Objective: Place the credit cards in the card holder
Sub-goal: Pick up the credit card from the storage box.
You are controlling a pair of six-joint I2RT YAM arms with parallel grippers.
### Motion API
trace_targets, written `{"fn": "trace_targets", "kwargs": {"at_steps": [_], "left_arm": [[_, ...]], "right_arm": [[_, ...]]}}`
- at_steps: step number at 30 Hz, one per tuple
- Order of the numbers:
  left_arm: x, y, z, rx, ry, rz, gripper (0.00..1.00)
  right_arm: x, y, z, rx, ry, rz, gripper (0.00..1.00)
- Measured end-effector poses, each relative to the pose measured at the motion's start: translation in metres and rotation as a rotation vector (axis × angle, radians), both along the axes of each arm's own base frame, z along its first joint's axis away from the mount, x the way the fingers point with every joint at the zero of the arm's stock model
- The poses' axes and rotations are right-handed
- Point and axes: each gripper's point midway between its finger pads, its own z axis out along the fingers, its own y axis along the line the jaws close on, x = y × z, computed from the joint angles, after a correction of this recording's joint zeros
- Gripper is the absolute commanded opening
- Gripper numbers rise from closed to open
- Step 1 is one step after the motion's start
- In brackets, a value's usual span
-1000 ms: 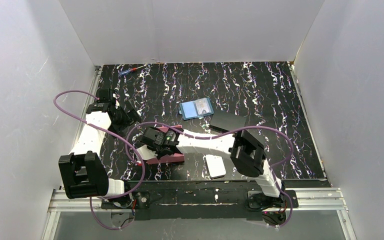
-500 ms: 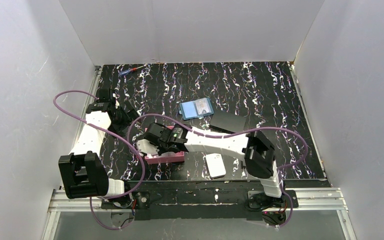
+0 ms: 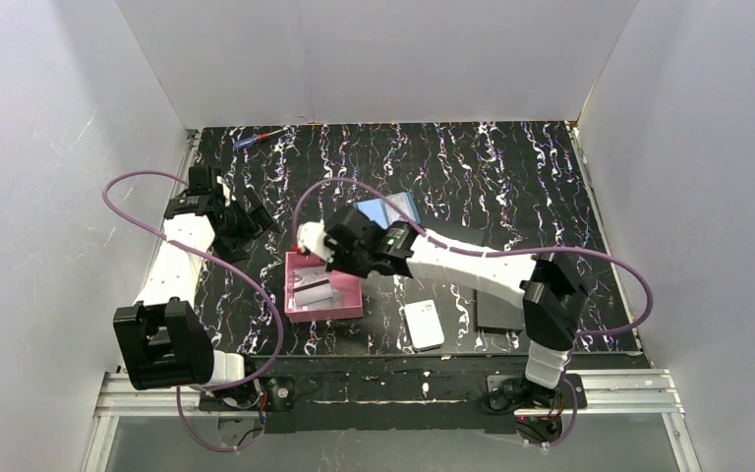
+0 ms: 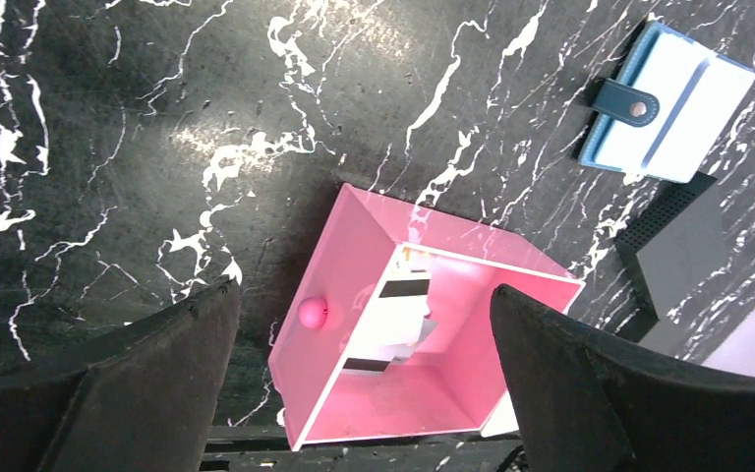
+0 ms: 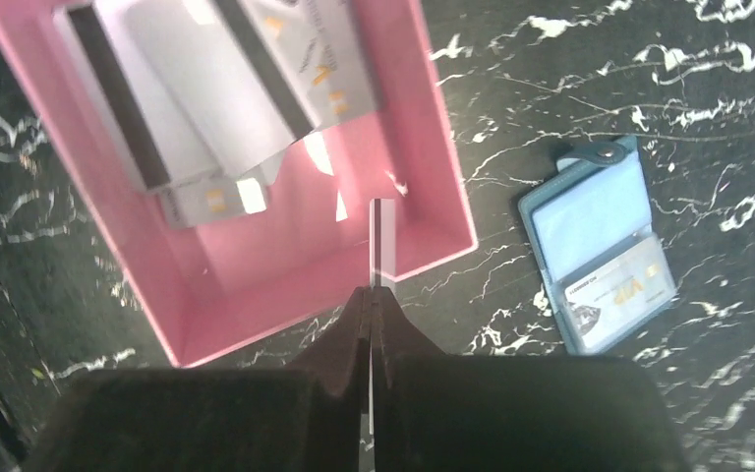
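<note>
**A:** Where's the wallet [image 5: 600, 256]?
**B:** Lying open on the table [image 5: 649, 79], near the pink tray [image 5: 447, 187], with a VIP card [image 5: 614, 290] in one pocket.
**A:** And the other cards [image 5: 206, 98]?
**B:** They're in a loose pile inside the tray.
**A:** The right gripper [image 5: 372, 295]?
**B:** Pinched tight over the tray's rim on a thin pale strip, probably a card [image 5: 377, 241] seen edge-on.
**A:** The left gripper [image 4: 362, 293]?
**B:** Spread wide and holding nothing, off to the tray's left and apart from it.
</note>
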Motion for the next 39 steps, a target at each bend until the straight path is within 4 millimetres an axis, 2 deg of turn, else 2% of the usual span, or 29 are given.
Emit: {"fn": "trace_targets", "kwargs": {"at_steps": [7,15,19,22,24,27,34,39], "left_arm": [[0.006,-0.01,0.008,-0.091,-0.01,-0.01,0.97],[0.015,-0.038,0.032,-0.251,-0.097,-0.088,0.94],[0.016,-0.053,0.053,-0.332,-0.174,-0.15,0.89],[0.016,-0.063,0.066,-0.396,-0.206,-0.182,0.79],[0.014,-0.069,0.07,-0.444,-0.195,-0.177,0.8],[0.008,-0.075,0.072,-0.513,-0.14,-0.123,0.81],[-0.019,-0.087,0.039,-0.657,0.135,0.133,0.85],[-0.02,-0.099,0.045,-0.732,0.223,0.228,0.84]], "right_arm": [[0.028,0.0,0.015,0.231,0.136,-0.169,0.01],[0.031,0.021,0.032,0.427,0.287,-0.226,0.01],[0.034,0.022,0.029,0.507,0.39,-0.281,0.01],[0.045,0.014,0.021,0.564,0.466,-0.355,0.01],[0.052,0.008,0.017,0.591,0.503,-0.396,0.01],[0.059,0.004,0.014,0.616,0.528,-0.431,0.01],[0.054,0.015,0.026,0.663,0.538,-0.389,0.01],[0.046,0.021,0.028,0.653,0.514,-0.337,0.01]]}}
